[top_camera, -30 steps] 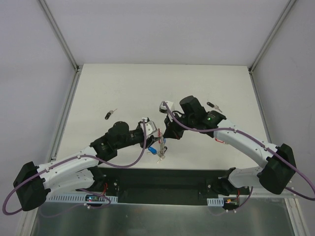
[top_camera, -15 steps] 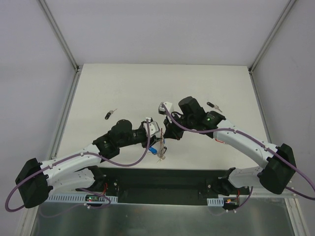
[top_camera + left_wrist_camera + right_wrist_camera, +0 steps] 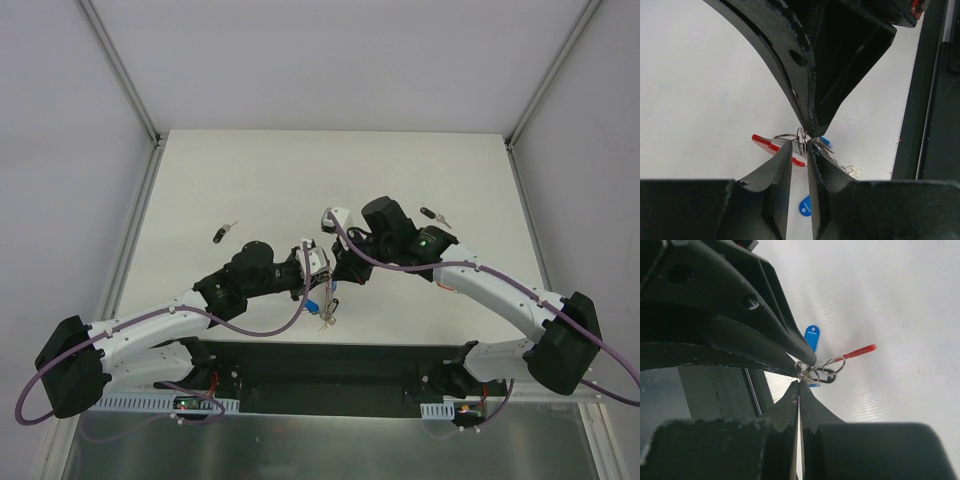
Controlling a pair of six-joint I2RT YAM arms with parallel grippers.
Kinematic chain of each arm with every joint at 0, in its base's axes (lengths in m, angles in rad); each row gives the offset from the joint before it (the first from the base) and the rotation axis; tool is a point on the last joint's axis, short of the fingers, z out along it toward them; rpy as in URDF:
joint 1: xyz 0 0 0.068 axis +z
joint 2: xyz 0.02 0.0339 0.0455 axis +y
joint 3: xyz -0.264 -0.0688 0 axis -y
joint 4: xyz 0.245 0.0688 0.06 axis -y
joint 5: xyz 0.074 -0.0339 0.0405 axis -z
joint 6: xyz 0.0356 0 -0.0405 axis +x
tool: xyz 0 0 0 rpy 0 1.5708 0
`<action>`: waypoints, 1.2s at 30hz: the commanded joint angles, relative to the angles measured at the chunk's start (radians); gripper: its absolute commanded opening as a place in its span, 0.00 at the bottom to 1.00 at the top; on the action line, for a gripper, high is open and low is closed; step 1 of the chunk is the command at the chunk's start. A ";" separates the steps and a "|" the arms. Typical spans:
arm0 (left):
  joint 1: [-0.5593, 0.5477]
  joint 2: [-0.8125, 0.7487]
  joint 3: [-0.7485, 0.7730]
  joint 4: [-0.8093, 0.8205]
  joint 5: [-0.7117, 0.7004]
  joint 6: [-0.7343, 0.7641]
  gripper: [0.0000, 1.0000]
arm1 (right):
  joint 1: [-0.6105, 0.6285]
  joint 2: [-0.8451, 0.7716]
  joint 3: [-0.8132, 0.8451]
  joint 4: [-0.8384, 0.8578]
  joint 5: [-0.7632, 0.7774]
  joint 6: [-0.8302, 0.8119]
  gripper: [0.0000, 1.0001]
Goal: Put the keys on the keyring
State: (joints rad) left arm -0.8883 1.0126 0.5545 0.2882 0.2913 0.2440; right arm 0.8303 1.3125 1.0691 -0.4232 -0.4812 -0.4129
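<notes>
The keyring hangs well above the table near its front edge, with its silver ring (image 3: 802, 136) uppermost and its red band (image 3: 771, 145) and chain (image 3: 328, 312) below. My right gripper (image 3: 799, 383) is shut, its tips pinching that ring (image 3: 806, 371). My left gripper (image 3: 800, 146) meets it from the opposite side. Its fingers (image 3: 782, 160) stand a narrow gap apart, one on each side of the ring, with a sliver of light left. A blue-headed key (image 3: 805, 206) hangs under the two grippers (image 3: 328, 284).
A black-headed key (image 3: 222, 235) lies on the table (image 3: 250, 180) to the left, and another key (image 3: 434, 214) lies at the right behind my right arm. A small red piece (image 3: 446, 289) shows beside the right forearm. The dark front rail (image 3: 935, 100) runs close by.
My left gripper has slid right up to the ring, and its jaws have narrowed around it. The right gripper stays shut and has barely moved.
</notes>
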 commanded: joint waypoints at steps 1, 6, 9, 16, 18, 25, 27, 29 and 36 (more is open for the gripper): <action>0.009 -0.002 0.041 0.008 0.016 0.003 0.11 | 0.010 -0.033 0.045 0.001 0.000 -0.009 0.01; 0.009 -0.022 0.028 -0.006 -0.001 0.005 0.00 | 0.009 -0.048 0.038 -0.006 0.033 -0.012 0.01; 0.009 -0.042 0.021 -0.015 -0.017 0.008 0.00 | 0.007 -0.055 0.031 -0.015 0.059 -0.012 0.01; 0.008 -0.098 0.009 -0.037 -0.049 0.015 0.00 | -0.045 -0.067 -0.011 -0.009 0.099 0.029 0.01; 0.008 -0.114 0.005 -0.037 -0.053 0.012 0.00 | -0.063 -0.062 -0.018 -0.006 0.099 0.039 0.01; 0.009 -0.157 -0.040 0.061 -0.038 -0.015 0.00 | -0.076 0.010 -0.031 0.029 0.012 0.082 0.01; 0.008 -0.167 -0.053 0.095 -0.037 -0.028 0.00 | -0.074 0.021 -0.029 0.040 -0.006 0.092 0.01; 0.008 -0.170 -0.071 0.135 -0.044 -0.029 0.00 | -0.074 0.033 -0.024 0.043 -0.008 0.095 0.01; 0.014 -0.079 -0.028 0.115 -0.220 -0.032 0.00 | -0.100 0.019 -0.020 0.044 0.102 0.143 0.16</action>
State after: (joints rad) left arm -0.8883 0.8818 0.4797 0.3470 0.2070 0.2249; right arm 0.7486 1.3567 1.0374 -0.3958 -0.4477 -0.3180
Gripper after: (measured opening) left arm 0.009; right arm 0.079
